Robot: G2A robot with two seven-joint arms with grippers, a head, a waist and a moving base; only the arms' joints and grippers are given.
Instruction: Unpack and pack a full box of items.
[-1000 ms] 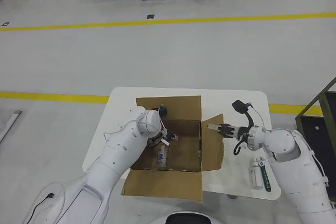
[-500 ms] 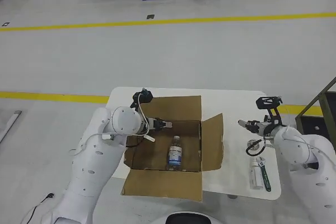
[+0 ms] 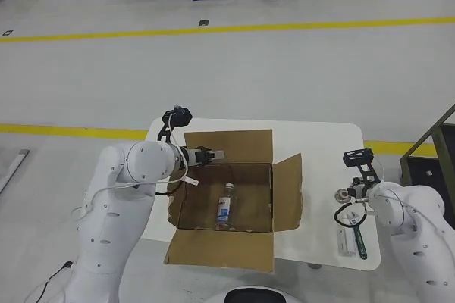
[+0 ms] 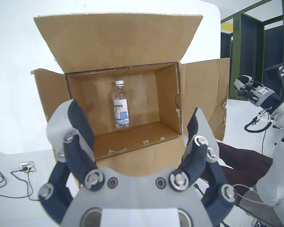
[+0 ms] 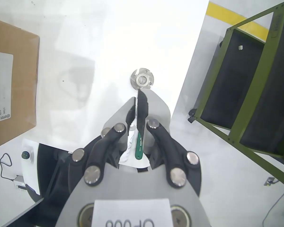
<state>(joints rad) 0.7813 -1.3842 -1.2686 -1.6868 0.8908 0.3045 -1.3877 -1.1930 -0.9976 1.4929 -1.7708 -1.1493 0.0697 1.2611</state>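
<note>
Clear bottle (image 4: 121,106) flat in unfolded cardboard box (image 4: 118,48) beyond the splayed left hand (image 4: 135,109)

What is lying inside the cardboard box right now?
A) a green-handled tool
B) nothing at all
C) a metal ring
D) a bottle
D: a clear bottle with a white cap lies alone on the floor of the open box.
</note>
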